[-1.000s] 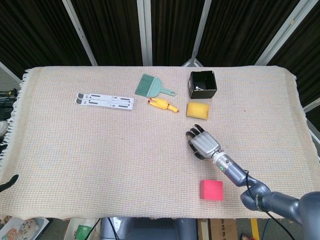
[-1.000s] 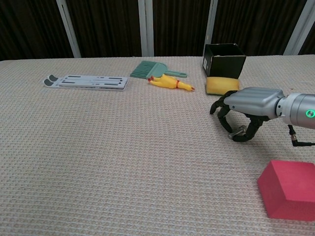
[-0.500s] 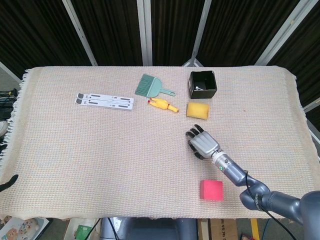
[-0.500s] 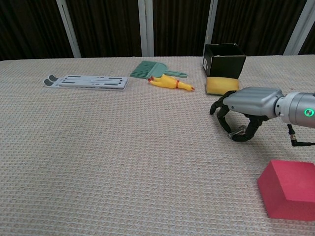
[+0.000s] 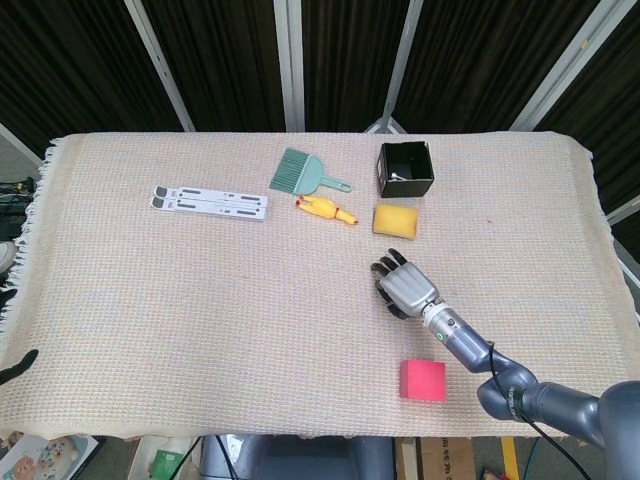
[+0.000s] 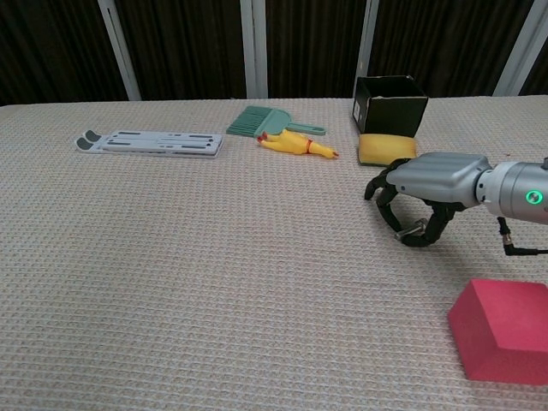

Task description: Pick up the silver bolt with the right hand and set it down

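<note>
woven mat (image 6: 214, 282) | right hand (image 6: 428, 184) | fingers (image 6: 383, 199) pinching silver bolt (image 6: 412, 229)

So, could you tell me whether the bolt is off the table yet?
No: the right hand grips the silver bolt still on the cloth.

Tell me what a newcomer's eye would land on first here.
The right hand, right of centre on the woven cloth, fingers curled down around a silver bolt. Next, the red block at the near edge and the yellow sponge before the black box.
</note>
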